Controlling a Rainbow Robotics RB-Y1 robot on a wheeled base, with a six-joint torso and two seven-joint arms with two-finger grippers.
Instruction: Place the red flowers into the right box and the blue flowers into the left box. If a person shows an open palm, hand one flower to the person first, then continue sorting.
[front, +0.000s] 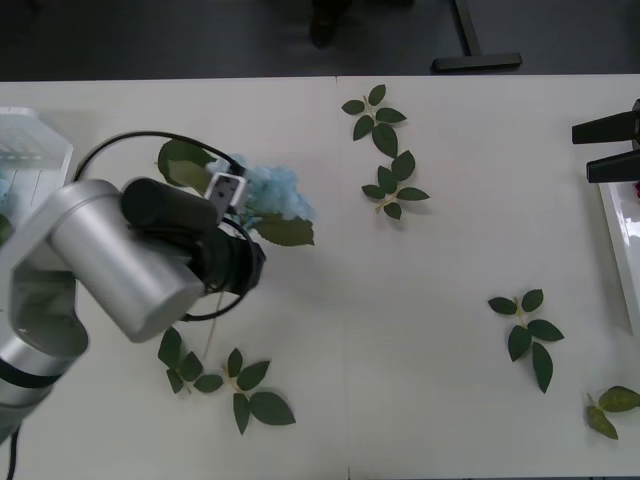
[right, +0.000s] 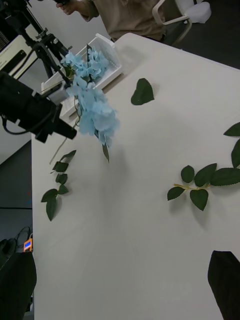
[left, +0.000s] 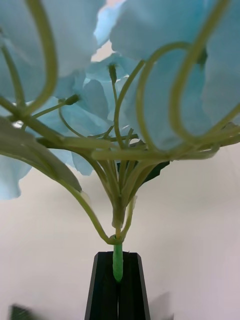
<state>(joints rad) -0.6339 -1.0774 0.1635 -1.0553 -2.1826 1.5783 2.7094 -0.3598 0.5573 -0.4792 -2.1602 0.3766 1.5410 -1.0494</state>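
My left hand (left: 118, 280) is clenched on the green stem of a fluffy pale blue artificial hydrangea (front: 272, 192), held above the white table (front: 440, 380) near its left edge. My right hand (front: 606, 148) waits released at the right edge. Risk: the thin stem twisting loose before the white ribbed plastic tray (front: 30, 150).

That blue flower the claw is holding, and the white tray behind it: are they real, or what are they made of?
The blue flower looks artificial: matte fabric-like petals on smooth, glossy green plastic-looking stalks, pinched in the left claw. The left box looks like white moulded plastic with a raised rim.
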